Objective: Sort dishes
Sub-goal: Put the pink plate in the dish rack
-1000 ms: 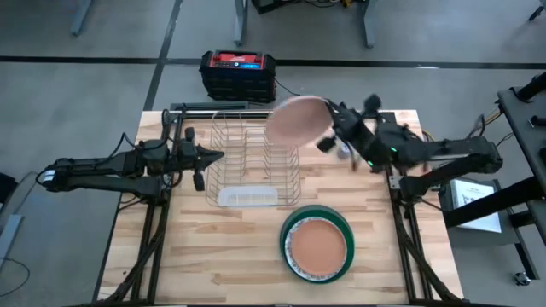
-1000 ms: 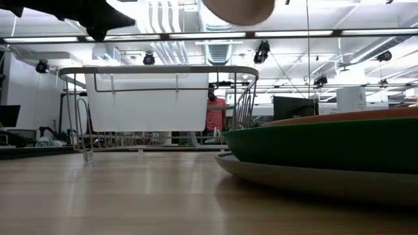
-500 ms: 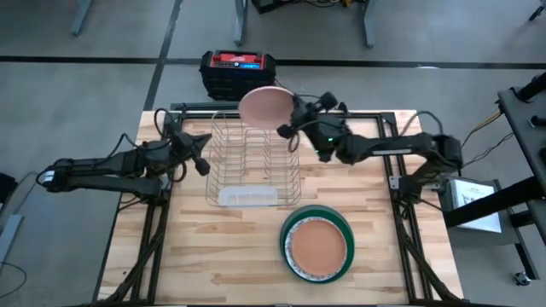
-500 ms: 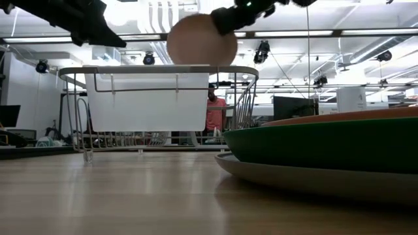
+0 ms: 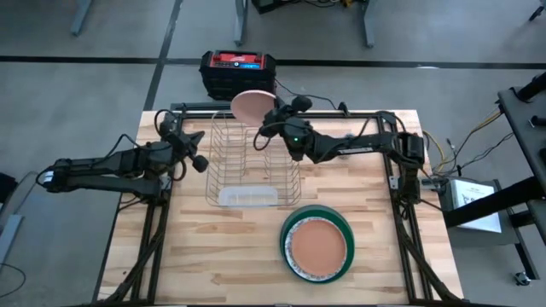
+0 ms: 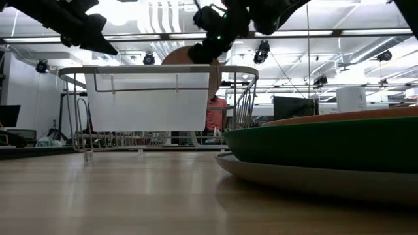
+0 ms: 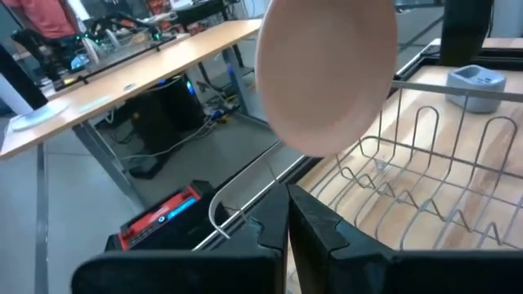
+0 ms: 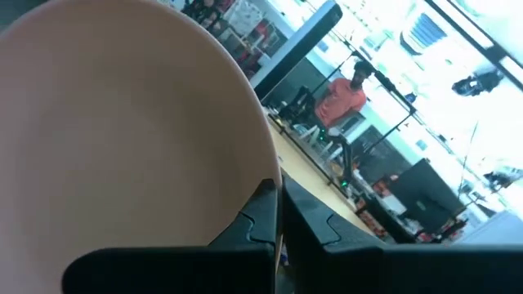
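Above the far edge of the silver wire dish rack [image 5: 252,162], the right gripper [image 5: 265,122] pinches a salmon-pink round plate [image 5: 250,105], while the left gripper [image 5: 199,159], jaws together, waits just beside the rack, with the stacked dark green plate [image 5: 317,246] well apart.

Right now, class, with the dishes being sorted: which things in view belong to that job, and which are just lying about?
Part of the job:
- round salmon-pink plate, held by the shut right gripper
- stack of plates with the dark green plate
- silver wire rack

Just lying about:
- black and red box on the floor
- small grey-blue gadget
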Tool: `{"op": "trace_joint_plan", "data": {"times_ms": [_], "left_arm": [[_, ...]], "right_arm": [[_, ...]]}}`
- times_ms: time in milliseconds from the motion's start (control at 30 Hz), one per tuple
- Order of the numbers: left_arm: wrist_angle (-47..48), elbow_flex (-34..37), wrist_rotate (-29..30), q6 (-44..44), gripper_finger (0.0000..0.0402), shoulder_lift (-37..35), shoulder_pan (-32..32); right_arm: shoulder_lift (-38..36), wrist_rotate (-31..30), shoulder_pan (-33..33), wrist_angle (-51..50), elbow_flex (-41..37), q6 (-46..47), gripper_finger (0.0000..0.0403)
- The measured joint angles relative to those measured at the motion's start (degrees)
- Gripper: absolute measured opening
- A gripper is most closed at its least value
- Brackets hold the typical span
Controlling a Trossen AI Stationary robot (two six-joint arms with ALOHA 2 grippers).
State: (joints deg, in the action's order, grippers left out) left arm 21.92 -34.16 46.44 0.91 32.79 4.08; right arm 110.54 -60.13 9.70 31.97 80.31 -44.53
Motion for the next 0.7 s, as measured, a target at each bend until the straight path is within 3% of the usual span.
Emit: {"op": "trace_joint_plan", "data": {"times_ms": [700], "left_arm": [[2.2, 0.0, 0.0, 1.2, 0.0, -3.5, 0.0]], "right_arm": [[1.8, 9.8, 2.6, -1.8, 0.0, 0.4, 0.0]]}}
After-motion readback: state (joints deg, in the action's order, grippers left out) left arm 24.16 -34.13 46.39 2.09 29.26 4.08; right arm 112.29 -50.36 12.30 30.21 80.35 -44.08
